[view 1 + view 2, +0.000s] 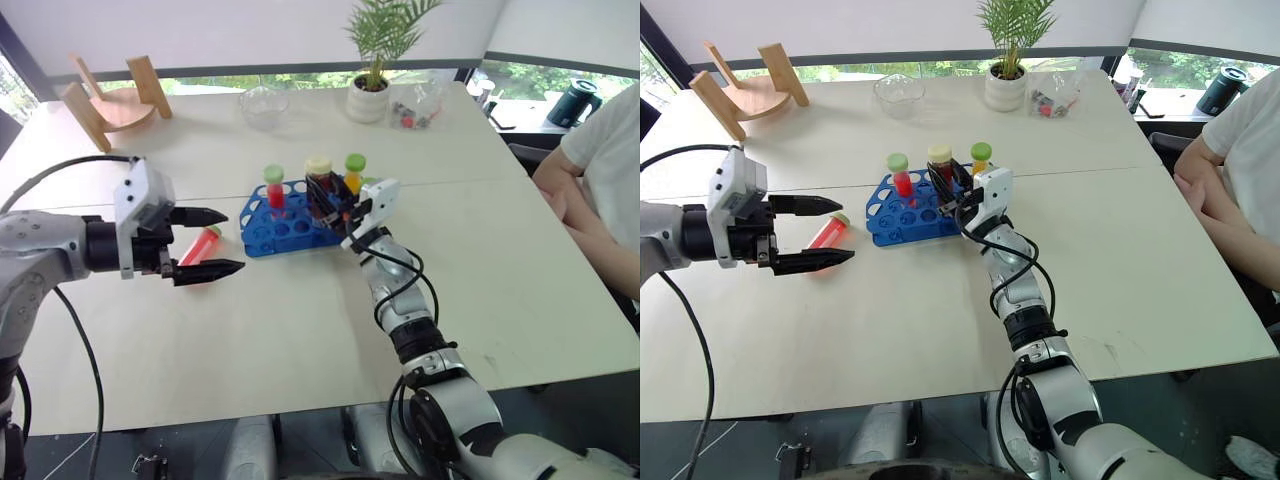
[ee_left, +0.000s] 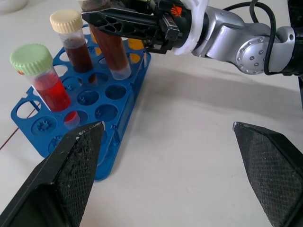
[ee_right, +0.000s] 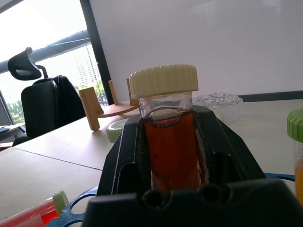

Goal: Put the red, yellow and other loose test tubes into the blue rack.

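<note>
Four tubes stand in the blue rack [image 1: 285,228]. The right gripper [image 1: 335,205] has its fingers clamped on a dark cream-capped tube [image 3: 168,137] over the rack. One red tube [image 1: 827,232] lies loose on the desk [image 1: 300,330], beside the wide-open left gripper [image 1: 215,243].

silver arms [image 1: 40,250], black fingers [image 1: 205,270]

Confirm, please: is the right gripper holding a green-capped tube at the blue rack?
Not quite: the tube held by the right gripper has a cream cap, not green, as the right wrist view shows; it is indeed at the blue rack.
</note>
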`<state>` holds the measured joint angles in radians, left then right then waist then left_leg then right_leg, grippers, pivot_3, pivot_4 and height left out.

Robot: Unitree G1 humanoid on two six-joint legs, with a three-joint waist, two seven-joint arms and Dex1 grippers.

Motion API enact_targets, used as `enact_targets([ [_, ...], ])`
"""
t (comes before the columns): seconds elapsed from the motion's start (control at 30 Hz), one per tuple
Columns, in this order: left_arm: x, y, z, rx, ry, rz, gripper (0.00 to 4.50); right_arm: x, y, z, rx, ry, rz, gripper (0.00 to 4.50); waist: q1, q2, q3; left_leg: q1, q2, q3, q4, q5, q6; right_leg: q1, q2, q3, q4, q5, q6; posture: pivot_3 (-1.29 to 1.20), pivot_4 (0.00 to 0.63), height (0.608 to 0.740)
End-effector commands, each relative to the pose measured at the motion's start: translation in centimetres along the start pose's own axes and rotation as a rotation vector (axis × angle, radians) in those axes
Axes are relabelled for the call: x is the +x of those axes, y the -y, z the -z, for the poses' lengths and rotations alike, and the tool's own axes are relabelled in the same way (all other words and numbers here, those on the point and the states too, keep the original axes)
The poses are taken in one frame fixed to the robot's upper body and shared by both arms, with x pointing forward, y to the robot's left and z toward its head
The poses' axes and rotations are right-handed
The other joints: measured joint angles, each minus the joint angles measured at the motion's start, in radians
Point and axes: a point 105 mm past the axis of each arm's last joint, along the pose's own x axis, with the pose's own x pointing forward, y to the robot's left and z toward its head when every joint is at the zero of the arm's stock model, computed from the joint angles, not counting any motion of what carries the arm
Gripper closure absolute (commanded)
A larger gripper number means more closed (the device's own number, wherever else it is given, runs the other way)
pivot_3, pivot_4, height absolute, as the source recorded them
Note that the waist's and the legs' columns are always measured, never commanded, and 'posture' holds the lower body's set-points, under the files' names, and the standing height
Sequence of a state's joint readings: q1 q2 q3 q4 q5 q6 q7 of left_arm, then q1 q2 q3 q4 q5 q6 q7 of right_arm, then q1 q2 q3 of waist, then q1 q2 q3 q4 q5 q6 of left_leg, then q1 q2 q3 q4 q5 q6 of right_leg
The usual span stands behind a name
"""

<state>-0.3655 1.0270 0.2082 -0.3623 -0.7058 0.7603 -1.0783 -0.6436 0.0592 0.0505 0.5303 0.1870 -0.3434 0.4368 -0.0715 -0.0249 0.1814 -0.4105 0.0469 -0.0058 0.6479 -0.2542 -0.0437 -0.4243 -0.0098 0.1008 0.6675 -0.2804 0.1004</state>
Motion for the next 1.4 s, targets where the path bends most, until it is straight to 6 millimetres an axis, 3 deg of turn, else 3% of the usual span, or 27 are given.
enact_targets([
  [0.03,-0.1,-0.1,-0.8,0.039,0.005,-0.004,0.00,-0.1,-0.5,-0.5,-0.006,0.023,-0.007,3.63,0.000,0.000,0.000,0.000,0.000,0.000,0.000,0.000,0.000,0.000,0.000,0.000,0.000,0.000,0.000,0.00,0.150,0.740],
  [0.37,0.2,0.0,-0.9,0.042,0.011,-0.002,0.00,-0.4,-0.4,0.5,0.007,-0.020,0.000,3.63,0.000,0.000,0.000,0.000,0.000,0.000,0.000,0.000,0.000,0.000,0.000,0.000,0.000,0.000,0.000,0.00,0.150,0.740],
  [0.6,0.1,-0.5,-0.3,0.017,-0.003,-0.061,0.00,-1.1,-0.6,0.9,-0.026,-0.050,-0.008,0.08,0.000,0.000,0.000,0.000,0.000,0.000,0.000,0.000,0.000,0.000,0.000,0.000,0.000,0.000,0.000,0.00,0.150,0.740],
  [0.8,-0.8,-2.6,1.1,-0.007,-0.105,-0.225,0.00,-4.8,-1.0,-1.1,-0.079,-0.191,-0.142,0.03,0.007,0.000,0.000,0.000,-0.001,0.000,0.000,0.000,0.000,0.000,-0.001,0.000,0.000,0.000,0.000,0.00,0.150,0.740],
  [1.07,-1.3,-5.1,3.5,-0.244,-0.327,-0.345,0.00,-9.1,-2.3,-7.5,-0.186,-0.380,-0.600,0.03,0.003,0.000,0.000,0.001,-0.001,-0.001,0.001,0.000,0.000,0.002,0.001,0.000,0.000,0.000,0.000,0.00,0.150,0.740],
  [1.2,-1.3,-6.1,5.5,-0.386,-0.440,-0.349,0.00,-9.8,-2.4,-10.0,-0.289,-0.423,-0.808,0.03,0.003,0.000,0.000,0.002,-0.001,-0.001,0.001,0.000,0.000,0.002,0.001,0.000,0.000,0.000,0.000,0.00,0.150,0.740],
  [1.4,-0.8,-8.5,7.7,-0.527,-0.545,-0.412,0.00,-9.6,-3.1,-11.5,-0.348,-0.414,-0.929,0.03,0.006,-0.001,0.001,0.001,-0.001,-0.001,0.001,0.000,0.001,0.002,0.001,0.000,0.000,0.000,0.000,0.00,0.150,0.740],
])
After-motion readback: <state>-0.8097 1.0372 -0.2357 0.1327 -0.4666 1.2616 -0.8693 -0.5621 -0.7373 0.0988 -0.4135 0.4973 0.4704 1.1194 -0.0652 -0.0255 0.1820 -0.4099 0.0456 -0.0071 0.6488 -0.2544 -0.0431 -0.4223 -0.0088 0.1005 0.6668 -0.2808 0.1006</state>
